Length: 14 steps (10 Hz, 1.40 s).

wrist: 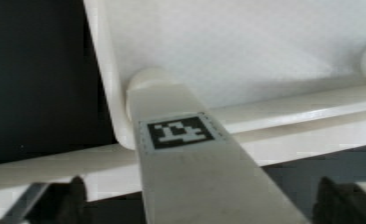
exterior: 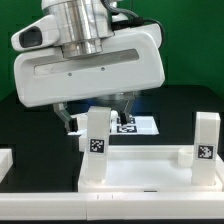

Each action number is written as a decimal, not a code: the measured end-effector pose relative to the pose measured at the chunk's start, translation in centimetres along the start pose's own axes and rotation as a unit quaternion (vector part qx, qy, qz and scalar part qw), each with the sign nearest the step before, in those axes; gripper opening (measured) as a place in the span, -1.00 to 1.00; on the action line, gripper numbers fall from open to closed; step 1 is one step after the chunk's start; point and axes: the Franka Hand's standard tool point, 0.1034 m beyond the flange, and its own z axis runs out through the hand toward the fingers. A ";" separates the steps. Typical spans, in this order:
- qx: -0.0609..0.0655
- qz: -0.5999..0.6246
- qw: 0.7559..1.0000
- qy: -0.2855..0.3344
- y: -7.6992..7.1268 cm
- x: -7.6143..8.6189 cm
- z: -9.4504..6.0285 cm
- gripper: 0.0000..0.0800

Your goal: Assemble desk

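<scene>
The desk panel [exterior: 140, 168] lies flat at the front of the exterior view, rim up. Two square white legs with tags stand upright in its sockets, one towards the left [exterior: 95, 142] and one at the right [exterior: 206, 138]. My gripper [exterior: 98, 118] hangs just above the left leg. In the wrist view that leg [wrist: 183, 135] rises from a corner socket of the panel [wrist: 251, 50] and runs up between my dark fingers [wrist: 55, 203]. There is a gap on each side of it, so the gripper [wrist: 198, 208] is open.
The marker board [exterior: 135, 125] lies on the black table behind the panel. A white part [exterior: 5, 160] shows at the left edge of the exterior view. The arm's large white body fills the top of that view.
</scene>
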 end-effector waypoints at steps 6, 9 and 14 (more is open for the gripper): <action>-0.003 0.259 0.966 0.004 0.5 1.0 0.3 -0.26; 0.001 0.563 0.827 -0.003 -0.8 0.8 0.7 -0.26; -0.009 0.364 0.931 -0.008 0.1 0.2 0.6 -0.06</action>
